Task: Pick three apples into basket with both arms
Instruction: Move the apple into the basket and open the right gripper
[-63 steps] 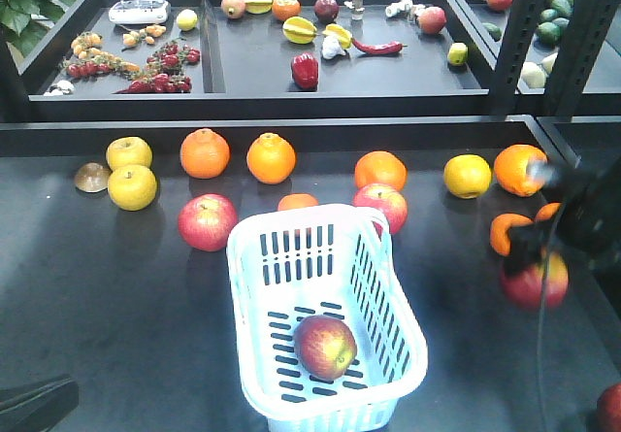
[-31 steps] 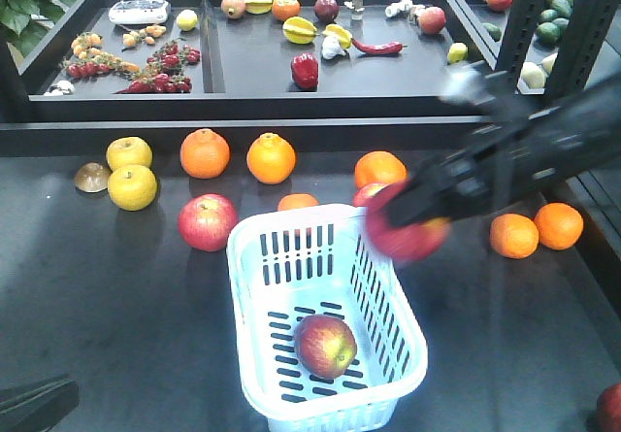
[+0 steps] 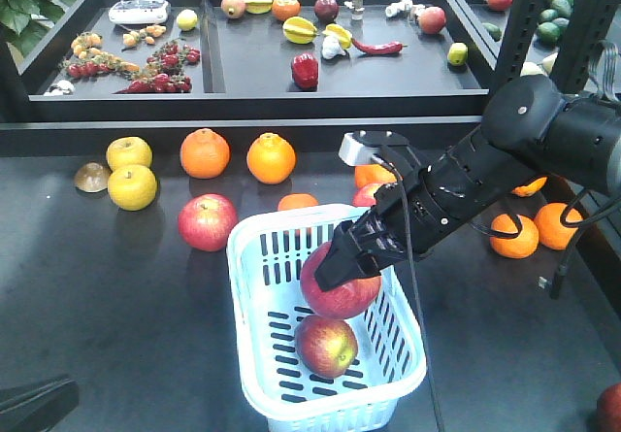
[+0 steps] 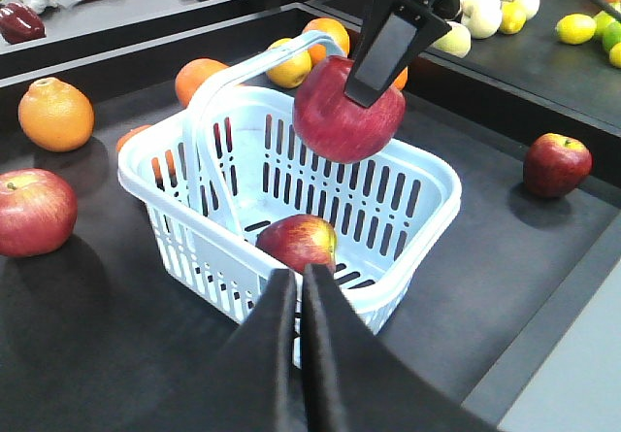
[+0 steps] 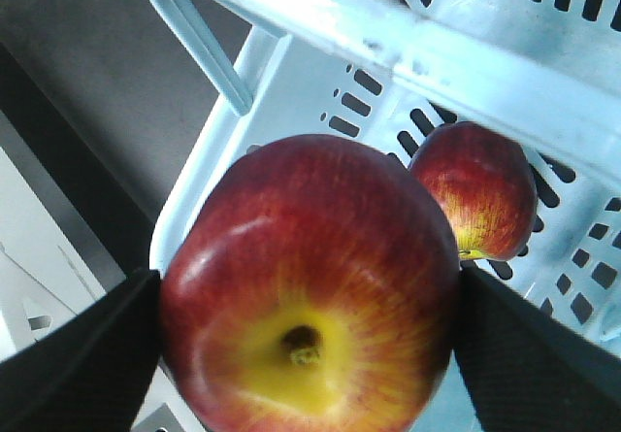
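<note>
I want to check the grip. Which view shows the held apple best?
Right wrist: the held apple fills the frame, a black finger at each side. Left wrist shows it above the basket, one finger across it. Front view hides its top behind the right gripper.

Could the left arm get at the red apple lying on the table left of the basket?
Probably yes: that round red apple sits uncovered, nothing touching it; the shut left gripper must open first.
</note>
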You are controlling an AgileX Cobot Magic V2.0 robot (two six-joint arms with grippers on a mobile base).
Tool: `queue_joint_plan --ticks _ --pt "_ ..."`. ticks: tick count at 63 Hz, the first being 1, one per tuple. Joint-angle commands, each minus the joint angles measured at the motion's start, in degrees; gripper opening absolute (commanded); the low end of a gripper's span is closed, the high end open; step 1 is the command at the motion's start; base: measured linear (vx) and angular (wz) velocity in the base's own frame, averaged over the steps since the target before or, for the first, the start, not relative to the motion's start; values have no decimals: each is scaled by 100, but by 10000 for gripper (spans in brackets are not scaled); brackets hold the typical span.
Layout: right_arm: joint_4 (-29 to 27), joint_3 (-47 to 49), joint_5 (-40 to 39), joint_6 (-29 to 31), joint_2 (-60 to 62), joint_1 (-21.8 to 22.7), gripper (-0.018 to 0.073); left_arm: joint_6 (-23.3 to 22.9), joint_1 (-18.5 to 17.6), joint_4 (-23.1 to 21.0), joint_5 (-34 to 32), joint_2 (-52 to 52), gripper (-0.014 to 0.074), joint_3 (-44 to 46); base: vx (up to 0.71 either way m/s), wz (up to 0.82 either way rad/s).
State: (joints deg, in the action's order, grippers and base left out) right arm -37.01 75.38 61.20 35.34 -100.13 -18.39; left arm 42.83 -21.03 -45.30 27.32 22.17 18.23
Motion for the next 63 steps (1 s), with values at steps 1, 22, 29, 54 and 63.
queue_joint_plan --ticks 1,22,29,54,63 --pt "-223 148 -72 3 248 8 539 -40 -19 -186 -261 34 -6 155 0 0" --pt "-267 148 -128 3 248 8 686 -40 -19 -186 -261 34 -6 155 0 0" --pt "-418 148 -260 -10 248 8 643 -40 -19 -186 -261 34 -6 155 0 0" --pt "452 166 806 -938 842 460 52 -40 -19 -187 -255 34 -6 155 0 0" --pt "1901 22 1128 -1711 1499 806 -10 -40 -19 -187 -240 34 -6 155 0 0"
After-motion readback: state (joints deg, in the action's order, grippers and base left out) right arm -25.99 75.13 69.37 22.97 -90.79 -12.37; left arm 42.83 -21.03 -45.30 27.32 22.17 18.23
